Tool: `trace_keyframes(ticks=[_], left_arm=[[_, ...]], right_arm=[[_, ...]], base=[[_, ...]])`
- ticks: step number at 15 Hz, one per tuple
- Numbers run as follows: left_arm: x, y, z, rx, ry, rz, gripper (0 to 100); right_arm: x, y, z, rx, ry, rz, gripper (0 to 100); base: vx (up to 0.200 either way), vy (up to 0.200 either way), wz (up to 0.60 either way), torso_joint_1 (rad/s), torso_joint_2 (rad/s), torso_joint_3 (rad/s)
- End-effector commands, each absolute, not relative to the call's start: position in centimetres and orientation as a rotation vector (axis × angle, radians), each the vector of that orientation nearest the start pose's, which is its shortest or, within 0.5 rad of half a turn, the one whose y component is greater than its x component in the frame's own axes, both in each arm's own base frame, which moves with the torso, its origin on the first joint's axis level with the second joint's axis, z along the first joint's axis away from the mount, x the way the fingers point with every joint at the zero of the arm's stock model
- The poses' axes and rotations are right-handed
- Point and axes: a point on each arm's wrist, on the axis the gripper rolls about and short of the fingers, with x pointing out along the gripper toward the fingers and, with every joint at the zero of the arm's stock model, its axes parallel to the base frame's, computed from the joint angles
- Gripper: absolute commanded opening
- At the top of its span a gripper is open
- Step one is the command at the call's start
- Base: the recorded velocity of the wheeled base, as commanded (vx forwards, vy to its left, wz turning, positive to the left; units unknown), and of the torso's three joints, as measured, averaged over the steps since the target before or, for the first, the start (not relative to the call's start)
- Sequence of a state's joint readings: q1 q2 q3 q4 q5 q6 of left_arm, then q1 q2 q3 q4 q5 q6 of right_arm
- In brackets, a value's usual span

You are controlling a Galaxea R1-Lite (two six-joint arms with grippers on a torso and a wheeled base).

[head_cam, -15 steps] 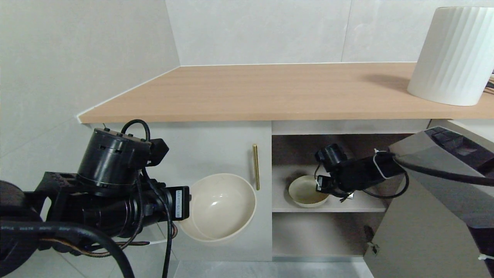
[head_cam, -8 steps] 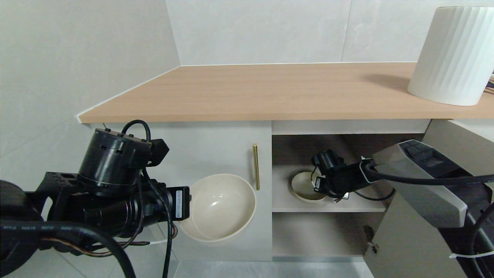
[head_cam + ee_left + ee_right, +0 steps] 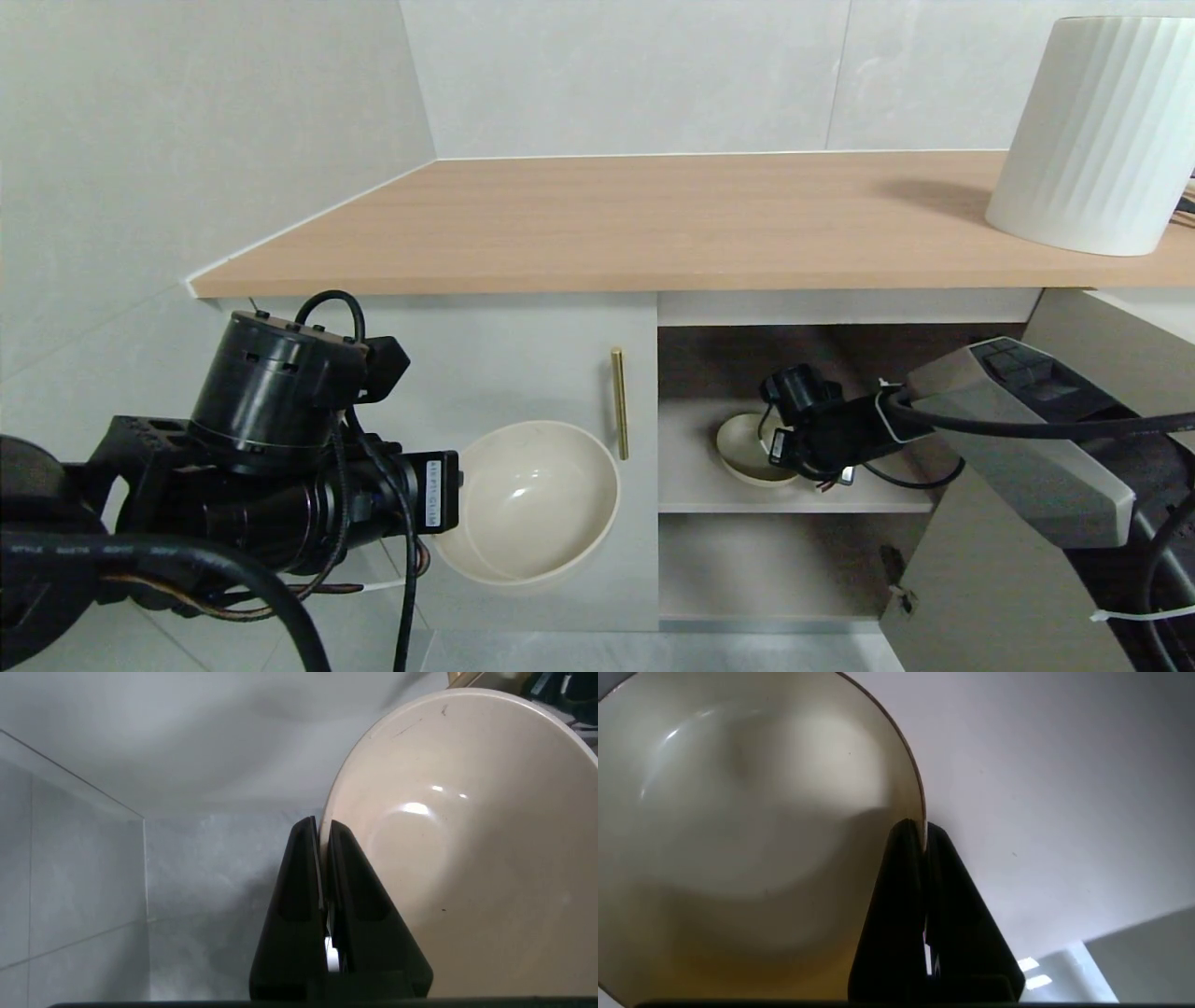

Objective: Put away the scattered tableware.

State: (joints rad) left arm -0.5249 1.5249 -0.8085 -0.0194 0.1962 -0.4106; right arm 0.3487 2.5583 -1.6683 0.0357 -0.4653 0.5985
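My left gripper (image 3: 446, 504) is shut on the rim of a large cream bowl (image 3: 527, 499), held tipped on its side in front of the closed left cabinet door. The left wrist view shows its fingers (image 3: 323, 873) pinching that large cream bowl's (image 3: 467, 849) rim. Inside the open right compartment, my right gripper (image 3: 782, 455) is shut on the rim of a smaller cream bowl (image 3: 747, 448), which is at the cabinet shelf (image 3: 868, 499); whether it rests on the shelf I cannot tell. In the right wrist view the fingers (image 3: 923, 873) clamp that smaller cream bowl's (image 3: 757, 831) edge.
A wooden countertop (image 3: 653, 219) runs above the cabinet, with a white ribbed container (image 3: 1092, 131) at its right end. The closed left door carries a brass handle (image 3: 618, 401). The right cabinet door (image 3: 990, 569) hangs open beside my right arm. A lower compartment (image 3: 766, 565) lies below the shelf.
My right arm has pushed deeper into the cabinet, carrying the smaller bowl farther back over the shelf and tipping it more upright. The left arm with the large bowl has stayed still.
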Motion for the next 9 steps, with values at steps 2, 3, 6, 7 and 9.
trace_keyframes(ticks=[2, 3, 6, 7, 9], left_arm=[[21.5, -11.9, 17.6, -0.146, 0.704, -0.174, 0], [21.5, -11.9, 17.6, -0.146, 0.704, -0.174, 0], [21.5, -11.9, 17.6, -0.146, 0.704, -0.174, 0], [21.5, -11.9, 17.6, -0.146, 0.704, -0.174, 0], [21.5, -11.9, 17.6, -0.144, 0.705, -0.175, 0]], right_arm=[[44.5, 15.3, 0.2, 0.187, 0.793, -0.352, 0], [44.5, 15.2, 0.3, 0.187, 0.793, -0.352, 0], [44.5, 15.2, 0.4, 0.191, 0.788, -0.352, 100], [44.5, 15.2, 0.5, 0.192, 0.786, -0.351, 100], [43.6, 15.0, 2.7, 0.204, 0.770, -0.339, 100]], base=[[0.000, 0.000, 0.00, 0.000, 0.00, 0.000], [0.000, 0.000, 0.00, 0.000, 0.00, 0.000], [0.000, 0.000, 0.00, 0.000, 0.00, 0.000], [0.000, 0.000, 0.00, 0.000, 0.00, 0.000], [0.000, 0.000, 0.00, 0.000, 0.00, 0.000]])
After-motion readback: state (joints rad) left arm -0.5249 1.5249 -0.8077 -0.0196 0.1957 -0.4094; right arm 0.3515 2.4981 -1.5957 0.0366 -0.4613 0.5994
